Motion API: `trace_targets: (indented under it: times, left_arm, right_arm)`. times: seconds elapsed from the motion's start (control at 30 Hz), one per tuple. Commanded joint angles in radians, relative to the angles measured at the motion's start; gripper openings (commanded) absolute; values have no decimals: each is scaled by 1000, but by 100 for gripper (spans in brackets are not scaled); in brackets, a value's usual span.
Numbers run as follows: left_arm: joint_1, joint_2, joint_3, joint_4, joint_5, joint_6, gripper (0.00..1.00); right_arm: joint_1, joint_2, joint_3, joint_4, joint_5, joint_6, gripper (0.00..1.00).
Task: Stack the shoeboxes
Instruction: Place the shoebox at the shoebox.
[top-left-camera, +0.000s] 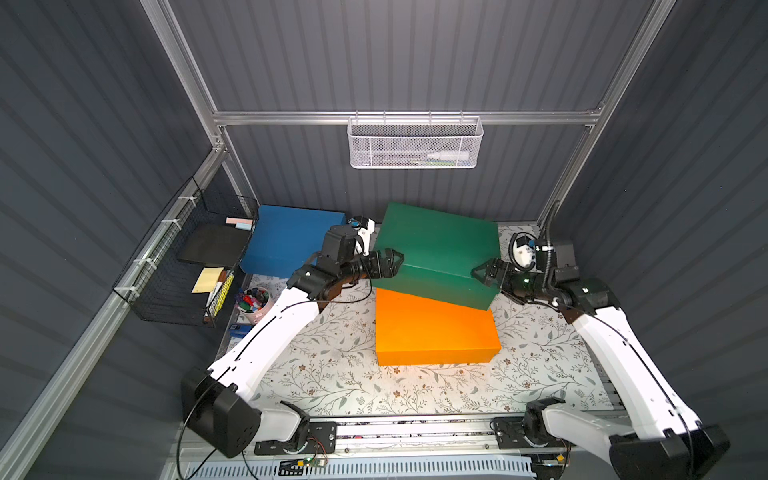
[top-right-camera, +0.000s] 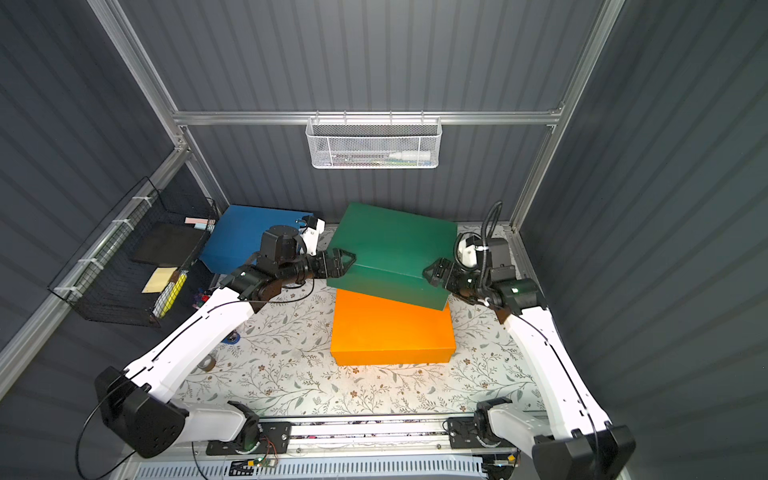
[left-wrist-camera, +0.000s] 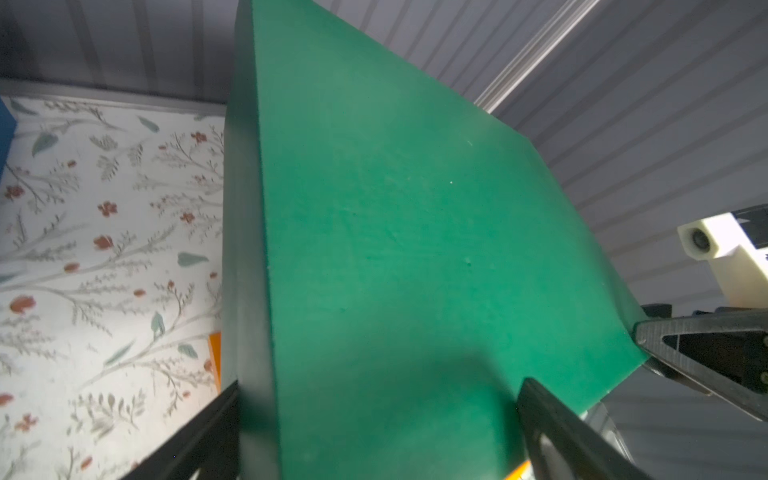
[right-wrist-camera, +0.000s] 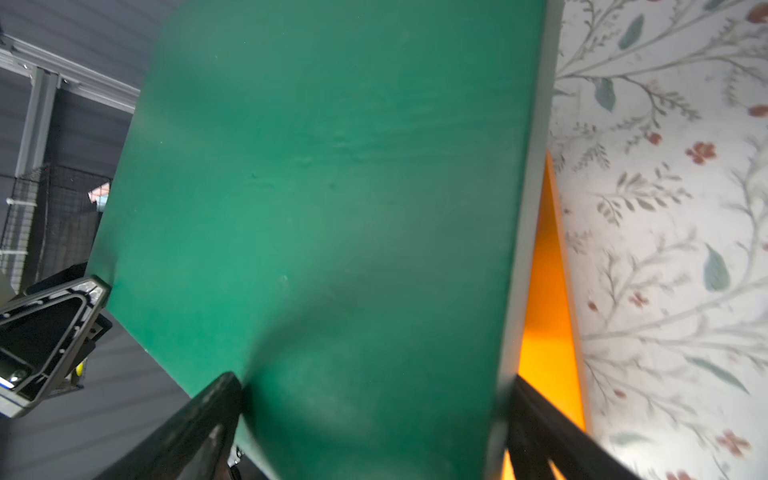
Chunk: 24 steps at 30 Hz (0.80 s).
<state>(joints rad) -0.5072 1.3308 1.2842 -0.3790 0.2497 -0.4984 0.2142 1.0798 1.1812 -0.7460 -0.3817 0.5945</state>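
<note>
Left end effector (top-left-camera: 392, 262): jaws wide, clamped across the 9 o'clock short end of the green shoebox (top-left-camera: 440, 245). On my left wrist feed one finger (left-wrist-camera: 208, 432) sits on the box's dark side face and the other (left-wrist-camera: 536, 403) on the opposite face. The box fills the gap between them.

Right end effector (top-left-camera: 482, 272): same story at the 3 o'clock end. Jaws are wide with a finger (right-wrist-camera: 199, 424) on each side of the box, so both arms are holding it.

The green shoebox is just past desk centre toward 12 o'clock, skewed clockwise and not level. Its near long edge overlaps the far strip of the orange shoebox (top-left-camera: 432, 332). I can't tell whether the two touch.

The orange shoebox lies flat at desk centre, square to the front edge, lid on. My right wrist feed shows a wedge of it just beside the green one.

The blue shoebox (top-left-camera: 286, 241) sits at 10 o'clock against the back wall, apart from the other two. The left wrist hangs over its 3 o'clock end.

The desk (top-left-camera: 332, 374) has a floral cover. A cup of markers (top-left-camera: 253, 301) stands at its 9 o'clock edge, with the black wire rack (top-left-camera: 178, 270) on the wall beyond it. The white mesh basket (top-left-camera: 415, 143) hangs at 12 o'clock on the back rail.
</note>
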Motion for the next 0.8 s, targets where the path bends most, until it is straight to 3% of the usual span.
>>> trace_targets:
  times: [0.0,0.27,0.4,0.57,0.77]
  left_arm:
    - [-118,-83,-39,-4,215,-43,100]
    - [-122,-248,-195,-75,173,-107,100]
    - [-121,-280,-226,-122,92,-108,99]
    - [-121,-299,-189,-227,-33,-102,100]
    - [-122,-314,-121,-268,-93,-79,100]
  right_arm:
    - [73,-65,-47,55,-151,-25,96]
    - [73,-208,-206,64,-26,-49,99]
    - [71,-233,-216,38,54,-90,99]
    - [67,-241,-150,-88,210,-177,99]
    - [52,-231,-113,-159,239,-256,99]
